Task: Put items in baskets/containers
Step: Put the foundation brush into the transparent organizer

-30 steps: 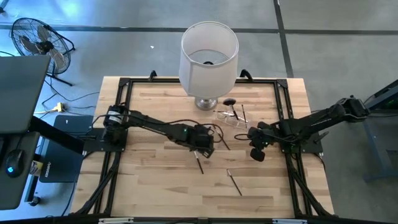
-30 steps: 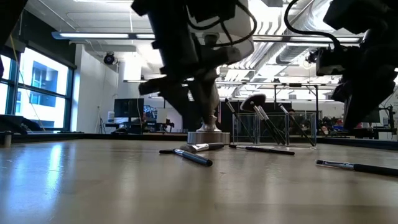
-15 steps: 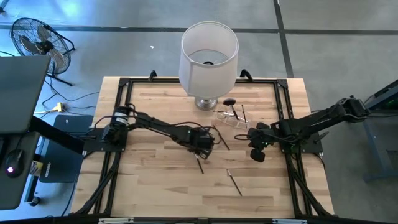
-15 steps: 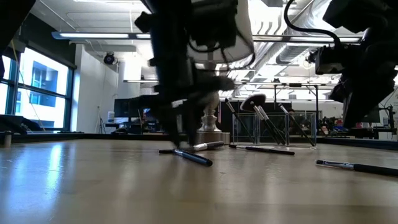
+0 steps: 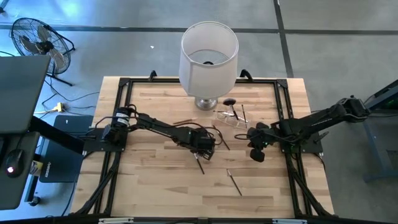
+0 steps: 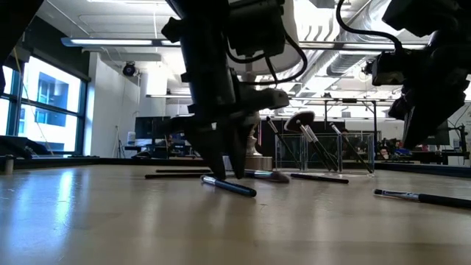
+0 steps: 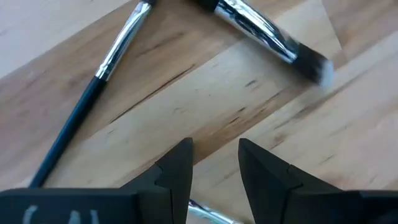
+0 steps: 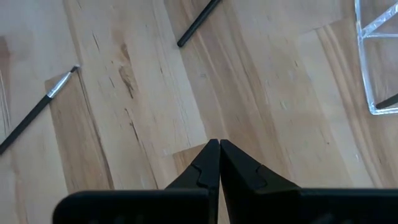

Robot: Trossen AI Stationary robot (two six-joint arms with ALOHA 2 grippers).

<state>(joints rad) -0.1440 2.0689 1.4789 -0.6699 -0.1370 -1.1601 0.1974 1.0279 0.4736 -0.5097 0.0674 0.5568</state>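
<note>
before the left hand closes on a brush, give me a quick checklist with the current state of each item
1. Left hand open: ok, a gap shows between its fingers.
2. Left hand low enough: ok, in the low view its fingertips are down at the table.
3. Brush between the fingers: cannot tell; only a silver sliver shows at the gap, and two other brushes lie ahead of it.
4. Clear holder reachable and upright: ok, it stands beside the lamp base, brushes already inside.
5. Right hand out of the way: ok, shut and empty, near the table's right side.
</note>
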